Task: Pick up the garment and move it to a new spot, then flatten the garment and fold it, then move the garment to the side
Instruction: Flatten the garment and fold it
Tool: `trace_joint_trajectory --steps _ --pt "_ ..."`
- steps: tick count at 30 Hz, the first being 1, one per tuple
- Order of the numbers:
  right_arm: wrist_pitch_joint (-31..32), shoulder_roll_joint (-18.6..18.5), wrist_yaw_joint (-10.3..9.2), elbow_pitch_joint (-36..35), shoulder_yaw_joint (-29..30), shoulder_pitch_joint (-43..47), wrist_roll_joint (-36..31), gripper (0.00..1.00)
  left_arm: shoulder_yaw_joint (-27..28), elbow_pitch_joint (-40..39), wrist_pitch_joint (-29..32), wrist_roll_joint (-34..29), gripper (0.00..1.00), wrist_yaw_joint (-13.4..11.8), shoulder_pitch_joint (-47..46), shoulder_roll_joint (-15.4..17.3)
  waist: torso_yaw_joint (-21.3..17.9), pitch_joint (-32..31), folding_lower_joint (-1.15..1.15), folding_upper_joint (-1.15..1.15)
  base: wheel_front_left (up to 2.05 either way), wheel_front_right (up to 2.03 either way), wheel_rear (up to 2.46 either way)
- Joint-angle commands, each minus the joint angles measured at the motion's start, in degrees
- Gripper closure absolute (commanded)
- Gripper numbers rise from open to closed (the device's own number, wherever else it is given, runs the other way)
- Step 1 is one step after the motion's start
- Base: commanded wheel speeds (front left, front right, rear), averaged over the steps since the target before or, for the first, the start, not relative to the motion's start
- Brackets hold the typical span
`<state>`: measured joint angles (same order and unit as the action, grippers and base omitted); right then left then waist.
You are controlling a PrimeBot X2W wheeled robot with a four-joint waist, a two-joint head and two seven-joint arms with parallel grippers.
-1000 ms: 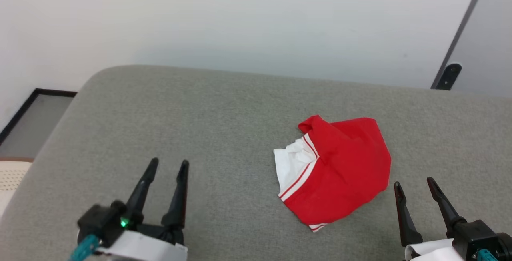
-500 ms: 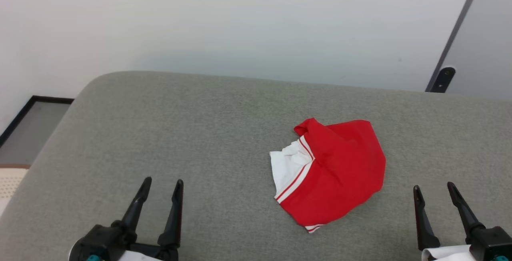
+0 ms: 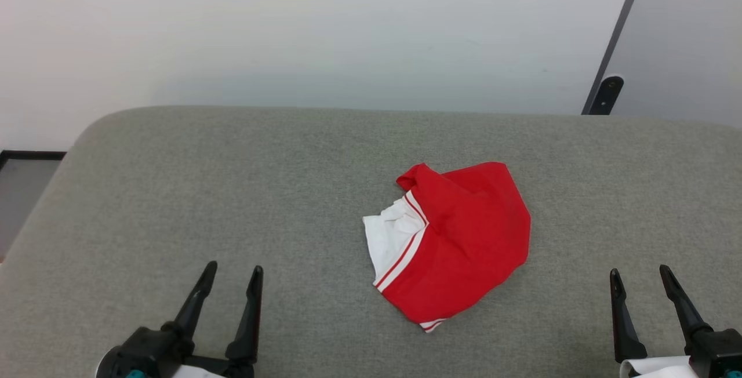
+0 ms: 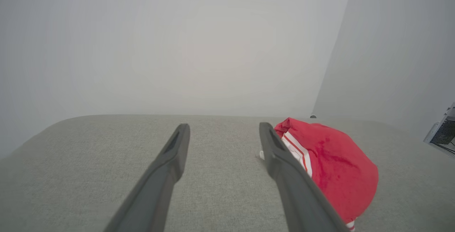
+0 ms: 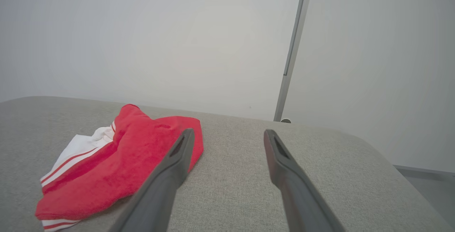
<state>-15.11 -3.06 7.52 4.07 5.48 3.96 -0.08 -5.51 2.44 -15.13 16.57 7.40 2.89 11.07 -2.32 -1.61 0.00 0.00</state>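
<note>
Finds the red jersey T-shirt (image 3: 458,239) folded into a small bundle right of middle on the grey fabric-covered counter (image 3: 174,192), white striped sleeve end turned left, clear of every edge. Holds left claw (image 3: 235,266) spread and empty well off the T-shirt's near left, right claw (image 3: 639,270) spread and empty near its near right. Leaves wide bare cloth left of the T-shirt, a narrower strip behind it toward the wall (image 3: 290,30).
</note>
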Motion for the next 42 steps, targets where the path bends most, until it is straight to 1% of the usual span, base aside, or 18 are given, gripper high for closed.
trace_joint_trajectory --steps 1,7,9,13,16,18,22,27,29,30,35,42 --pt "-0.07 0.12 -0.06 -0.17 0.18 -0.23 0.02 0.00 0.12 -0.02 -0.03 -0.02 0.00 0.15 0.31 -0.01 -0.33 0.24 0.00 0.00 0.00 0.00 0.00" --pt "-0.07 0.17 -0.06 -0.13 -0.03 -0.62 -0.26 0.00 0.25 0.13 -0.03 0.15 0.00 0.15 0.18 0.02 -0.76 0.45 0.00 0.00 0.00 0.00 0.00" --pt "-0.07 0.15 -0.06 -0.06 -0.03 -0.80 -0.31 0.00 -0.22 0.34 -0.03 0.49 0.00 0.15 0.16 0.19 -1.61 0.62 0.00 0.00 0.00 0.00 0.00" --pt "-0.07 0.18 -0.06 0.34 0.00 -1.33 -0.29 0.00 -1.28 1.99 -0.03 1.76 0.00 0.15 -1.98 1.63 -4.68 1.37 0.00 0.00 0.00 0.00 0.00" --pt "-0.07 0.19 -0.06 0.61 -0.20 -1.69 -0.23 0.00 -3.53 5.37 -0.01 3.89 0.00 0.13 -5.03 3.96 -7.61 2.29 0.00 0.00 0.00 0.00 0.00" --pt "-0.07 0.21 -0.06 0.95 -0.59 -1.85 -0.02 0.00 -4.81 7.63 1.87 6.03 0.00 0.08 -8.09 5.74 -9.72 2.95 0.00 0.00 0.00 0.00 0.00" --pt "-0.07 0.23 -0.06 1.66 -1.50 -2.69 0.84 0.00 -8.04 9.86 10.72 11.38 0.00 0.08 -15.93 10.17 -13.38 5.72 0.00 0.00 0.00 0.00 0.00" --pt "-0.07 0.26 -0.06 2.50 -3.49 -4.61 2.41 0.00 -12.29 11.33 23.96 21.81 0.00 0.07 -26.47 15.66 -17.00 9.60 0.00 0.00 0.00 0.00 0.00" --pt "-0.07 0.24 -0.06 2.80 -4.26 -5.38 3.21 0.00 -14.68 11.94 29.61 24.47 0.00 0.08 -30.12 18.61 -18.34 11.02 0.00 0.00 0.00 0.00 0.00" --pt "-0.07 0.23 -0.06 2.94 -4.63 -5.81 3.67 0.00 -15.58 12.52 32.16 26.12 0.00 0.08 -31.79 19.42 -18.87 11.62 0.00 0.00 0.00 0.00 0.00" --pt "-0.07 0.24 -0.06 3.32 -6.00 -7.42 5.39 0.00 -18.01 15.57 43.30 31.29 0.00 0.08 -38.52 22.03 -20.87 14.73 0.00 0.00 0.00 0.00 0.00" --pt "-0.07 0.24 -0.06 3.99 -7.05 -8.95 6.91 0.00 -21.51 20.83 54.54 32.17 0.00 -0.21 -43.44 23.38 -22.44 17.62 0.00 0.00 0.00 0.00 0.00"
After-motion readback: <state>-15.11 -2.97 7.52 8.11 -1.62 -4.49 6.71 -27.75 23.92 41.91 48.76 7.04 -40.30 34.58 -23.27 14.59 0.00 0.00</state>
